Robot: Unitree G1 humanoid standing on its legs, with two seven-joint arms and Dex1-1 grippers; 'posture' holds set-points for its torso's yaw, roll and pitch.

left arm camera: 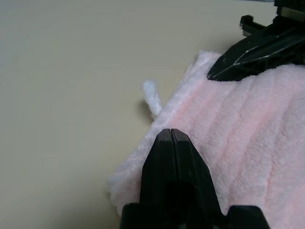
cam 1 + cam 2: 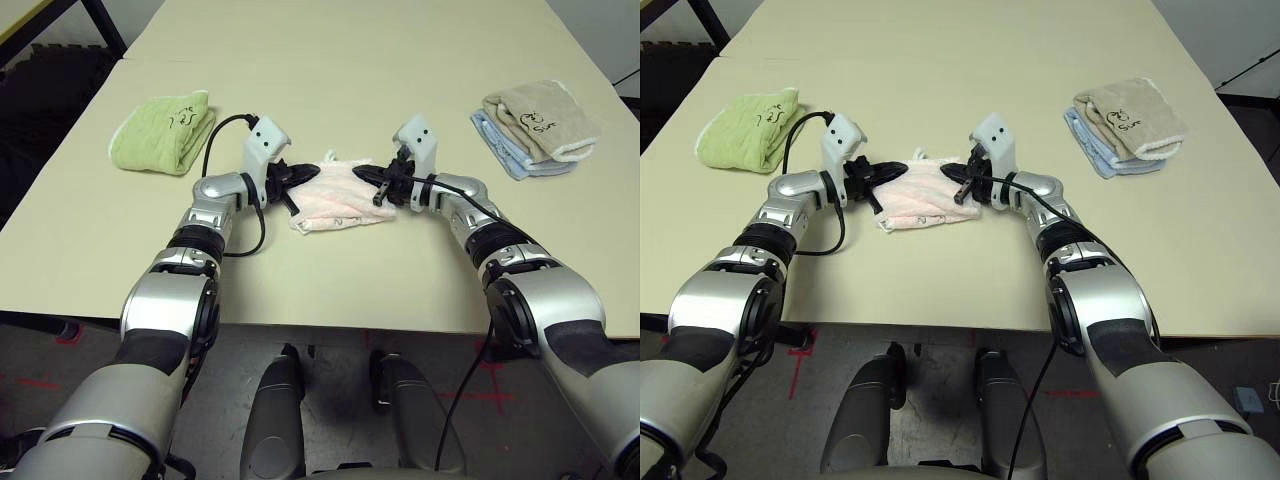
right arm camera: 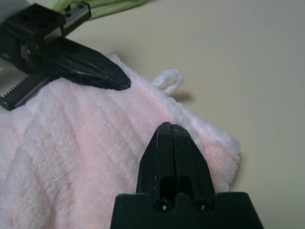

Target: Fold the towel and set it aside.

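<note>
Pink terry cloth sits at the middle of what we see: the towel (image 2: 335, 195) lies bunched and partly folded on the beige table (image 2: 400, 60), near its front edge, between our two grippers. Its surface shows soft ribs in the wrist views, and a small white loop (image 1: 152, 95) pokes out from its far edge onto the bare tabletop.

Our left gripper (image 2: 300, 176) reaches in from the left side, pointing toward the towel's left end, with its black fingers pressed together over the cloth. In the left wrist view the fingertips meet with no gap and no cloth between them; they hover over or rest on the pink pile, and we cannot tell which.

Our right gripper (image 2: 368, 176) comes in from the right, its tips likewise clenched together, lying over the towel's right end. Nothing is pinched in it either.

The two grippers point at each other across the towel, their tips near but apart.

Far left on the table rests a folded green towel (image 2: 162, 132). Far right lies a beige folded towel (image 2: 540, 120) stacked on a blue one (image 2: 505, 150), both well apart from the pink one.
</note>
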